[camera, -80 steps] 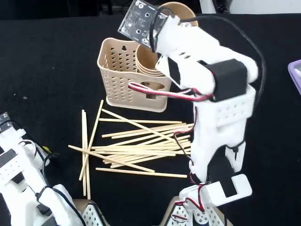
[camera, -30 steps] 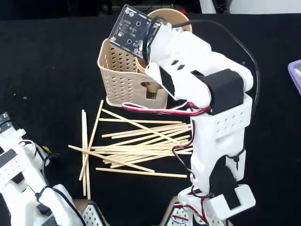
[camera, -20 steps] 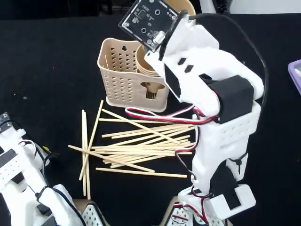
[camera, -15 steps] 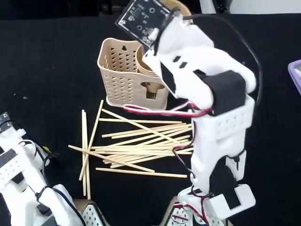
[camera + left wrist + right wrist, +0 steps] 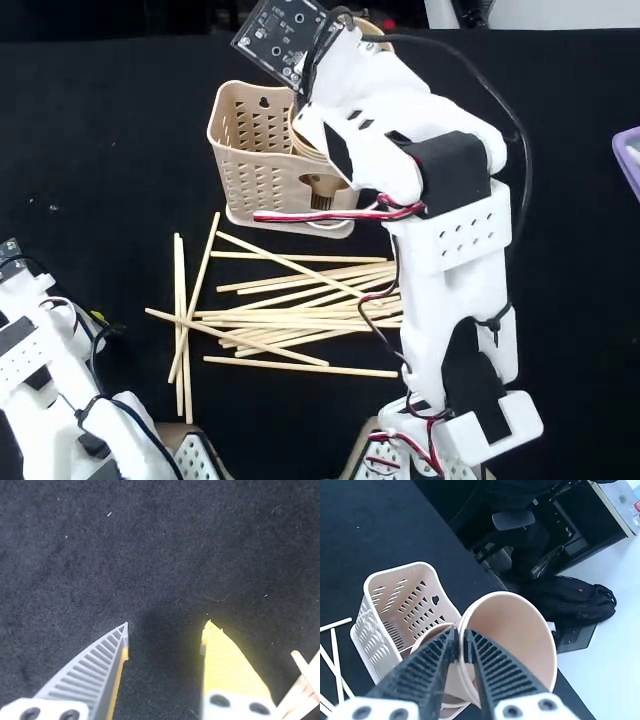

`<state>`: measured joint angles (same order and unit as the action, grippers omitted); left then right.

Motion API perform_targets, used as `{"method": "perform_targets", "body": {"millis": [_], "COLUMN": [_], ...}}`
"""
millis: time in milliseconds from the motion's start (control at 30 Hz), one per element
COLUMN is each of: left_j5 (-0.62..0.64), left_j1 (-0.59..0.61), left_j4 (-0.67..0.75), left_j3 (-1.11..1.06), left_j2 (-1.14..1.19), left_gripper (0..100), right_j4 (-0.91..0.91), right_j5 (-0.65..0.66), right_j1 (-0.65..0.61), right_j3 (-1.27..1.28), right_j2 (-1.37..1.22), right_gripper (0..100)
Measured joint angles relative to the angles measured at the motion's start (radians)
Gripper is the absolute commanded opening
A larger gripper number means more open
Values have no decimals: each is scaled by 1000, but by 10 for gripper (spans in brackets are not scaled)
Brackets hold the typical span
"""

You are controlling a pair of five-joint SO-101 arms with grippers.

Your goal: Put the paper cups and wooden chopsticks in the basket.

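— Black cloth table (image 5: 100,130). Where's the cup?
— Paper cup (image 5: 512,630), tilted, rim clamped in right gripper (image 5: 460,631), just over basket (image 5: 390,605). Stacked cups (image 5: 454,680) sit inside, under the fingers.
— Chopsticks?
— Wooden chopsticks (image 5: 290,310) scattered on cloth, back toward that arm's base, outside basket.
— Left gripper (image 5: 165,627)?
— Spread apart, holding nothing, over bare cloth; chopstick ends (image 5: 302,680) just beside one finger.

cup (image 5: 515,635) held — perhaps over basket (image 5: 250,160), chopsticks (image 5: 300,310) scattered

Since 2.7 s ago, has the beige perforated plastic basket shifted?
No. The beige perforated plastic basket keeps its place just beyond the loose wooden chopsticks.
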<state>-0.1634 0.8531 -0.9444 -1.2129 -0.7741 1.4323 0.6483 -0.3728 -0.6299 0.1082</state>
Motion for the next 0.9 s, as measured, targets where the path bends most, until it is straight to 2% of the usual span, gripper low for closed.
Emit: {"method": "perform_targets", "body": {"millis": [67,267,567,733,900], "left_j5": [0,0,0,0,0], "left_j1": [0,0,0,0,0], "left_j4": [0,0,0,0,0], "left_j3": [0,0,0,0,0], "left_j2": [0,0,0,0,0], "left_gripper": [234,234,234,234,234], "right_j4": [-2,-2,-3,92,238], "right_j5": [-5,-107,-144,-144,-144], "right_j1": [0,0,0,17,97], "right_j3": [0,0,-32,-222,-385], "right_j2": [0,0,0,0,0], "right_gripper": [22,181,173,5,63]}}
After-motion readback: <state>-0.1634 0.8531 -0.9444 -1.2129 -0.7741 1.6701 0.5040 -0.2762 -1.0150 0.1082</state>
